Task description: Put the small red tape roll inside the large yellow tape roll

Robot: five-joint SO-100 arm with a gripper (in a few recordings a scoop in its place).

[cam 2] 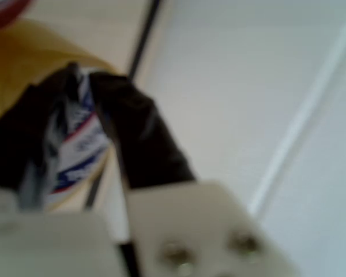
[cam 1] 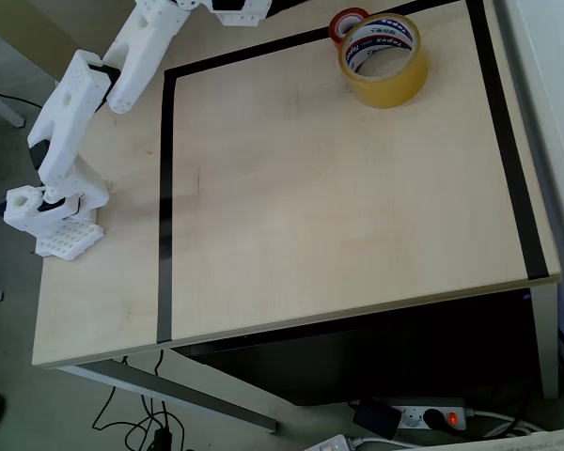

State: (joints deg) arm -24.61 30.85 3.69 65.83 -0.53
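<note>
Step in hand, as I judge it: approach and grasp of the small red tape roll (cam 1: 347,23); nothing is picked yet.

Overhead view: the red roll lies flat at the table's (cam 1: 310,207) far edge, near the far right corner, partly cut by the picture's top. The large yellow tape roll (cam 1: 383,60) lies flat just in front of it, at the black border line, rims touching or nearly so. The yellow roll's hole is free, with the printed core showing.

Wrist view, blurred: the gripper (cam 2: 83,75) points at a slant towards the yellow roll (cam 2: 17,63), whose printed core shows through the gap between the two dark fingers (cam 2: 144,138). The fingers look a little apart with nothing between them, though the blur makes that unsure. The red roll (cam 2: 3,8) is a sliver in the top left corner, so the gripper is not lined up on it.

To do it well:
- Shift toward the red roll until it sits centred between the fingers, and widen the gap first.
- Grip across the red rim, one finger in its hole, on the side away from the yellow roll; the touching side leaves no room.
- Come down straight, since a nudge could push the red roll off the far edge.
- Lift clear of the yellow rim before moving across, then release low over the hole.
</note>
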